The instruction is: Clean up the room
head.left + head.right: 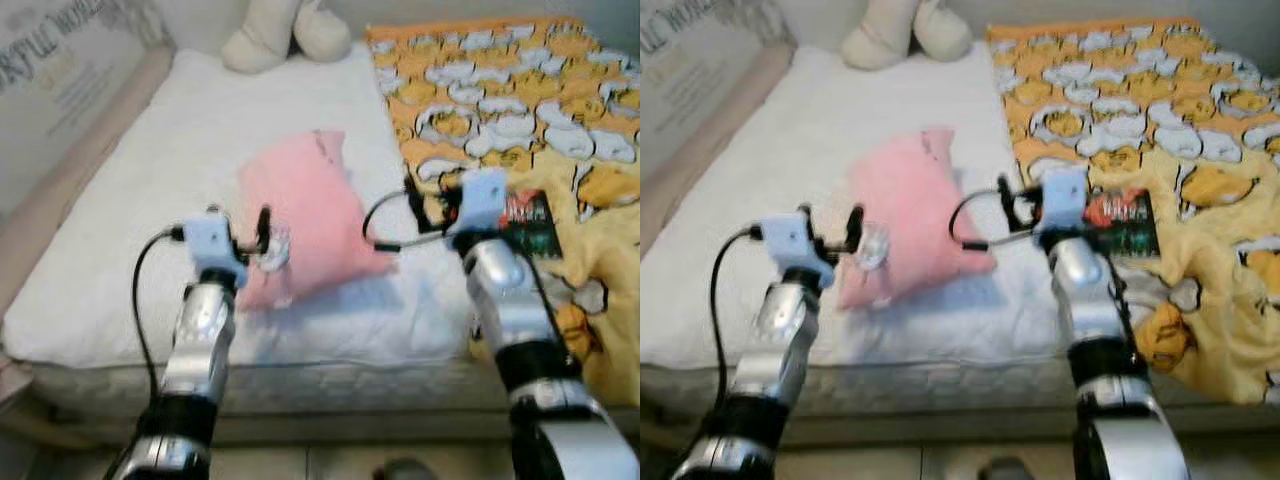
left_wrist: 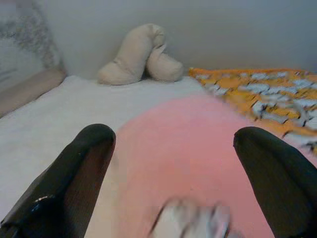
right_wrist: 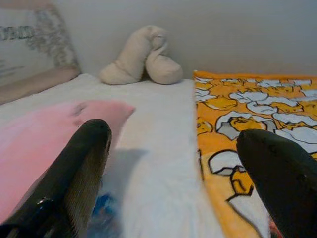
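Pink: a soft pink pillow point(image 1: 305, 215) lay on the bed point(image 1: 150, 200), near the middle of the white mattress and a little toward the front edge, with one corner pointing to the wall.

White cover: the mattress cover was quilted and plain; the pillow rested flat on it.

My left claw point(image 1: 262, 240): it was stretched out over the front part of the bed, at the near left corner of the pillow. In the left wrist view its two black fingers point(image 2: 74, 173) stood wide apart, with the pink pillow between them, and they held nothing. A small whitish thing point(image 1: 276, 250) was just at the fingertips, too blurred for me to name.

My right claw point(image 1: 415, 200): it was over the bed at the right side of the pillow, close to the edge of the blanket. Its fingers point(image 3: 74, 173) were also wide apart and empty; in the right wrist view one finger pointed toward the pillow and the other toward the blanket.

Blanket point(image 1: 500, 90): orange and yellow with a cartoon pattern, it covered the right side of the bed.

Book point(image 1: 528, 225): a dark book with a red title lay on the blanket, just beside my right wrist.

Plush toy point(image 1: 285, 35): a cream one sat at the far end of the bed, against the wall.
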You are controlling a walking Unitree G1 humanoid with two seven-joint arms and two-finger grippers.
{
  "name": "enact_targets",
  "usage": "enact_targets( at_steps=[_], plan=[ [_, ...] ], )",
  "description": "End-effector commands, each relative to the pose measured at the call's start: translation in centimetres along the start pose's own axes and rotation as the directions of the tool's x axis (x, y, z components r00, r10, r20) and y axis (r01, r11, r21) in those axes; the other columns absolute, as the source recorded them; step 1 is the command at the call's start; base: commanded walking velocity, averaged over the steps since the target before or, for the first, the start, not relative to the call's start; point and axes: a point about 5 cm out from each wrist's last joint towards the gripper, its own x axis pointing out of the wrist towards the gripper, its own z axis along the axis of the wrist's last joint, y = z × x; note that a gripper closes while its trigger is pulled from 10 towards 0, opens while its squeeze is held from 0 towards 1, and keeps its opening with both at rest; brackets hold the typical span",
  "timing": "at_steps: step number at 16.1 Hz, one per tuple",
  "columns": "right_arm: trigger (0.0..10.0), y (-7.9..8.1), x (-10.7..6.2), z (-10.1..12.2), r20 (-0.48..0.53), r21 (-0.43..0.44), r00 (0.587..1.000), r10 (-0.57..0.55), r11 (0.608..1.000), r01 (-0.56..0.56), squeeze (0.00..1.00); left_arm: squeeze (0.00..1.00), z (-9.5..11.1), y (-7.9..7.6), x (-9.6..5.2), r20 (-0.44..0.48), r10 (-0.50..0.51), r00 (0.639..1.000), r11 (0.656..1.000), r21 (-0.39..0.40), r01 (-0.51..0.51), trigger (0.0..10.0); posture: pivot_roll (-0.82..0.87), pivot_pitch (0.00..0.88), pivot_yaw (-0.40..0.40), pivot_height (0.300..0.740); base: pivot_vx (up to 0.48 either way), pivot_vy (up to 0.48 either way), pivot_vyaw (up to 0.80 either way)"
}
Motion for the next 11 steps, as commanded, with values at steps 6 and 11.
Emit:
enact_targets(
  at_steps=[6,11],
  plan=[
    [10.0,-0.2,2.7,2.7,-0.076,0.274,0.991,0.114,0.958,-0.089,0.00,0.00,0.4,2.7,2.8,-0.176,0.041,0.984,0.999,-0.009,-0.043,10.0,-0.17,0.000,0.095,0.740,0.233,0.000,0.00],
    [10.0,-1.3,1.6,1.0,-0.182,0.442,0.978,0.102,0.897,-0.011,0.00,0.00,2.0,2.5,2.4,-0.066,-0.011,0.998,1.000,-0.005,0.010,10.0,-0.17,0.000,0.102,0.740,0.000,0.000,0.00]
  ],
)
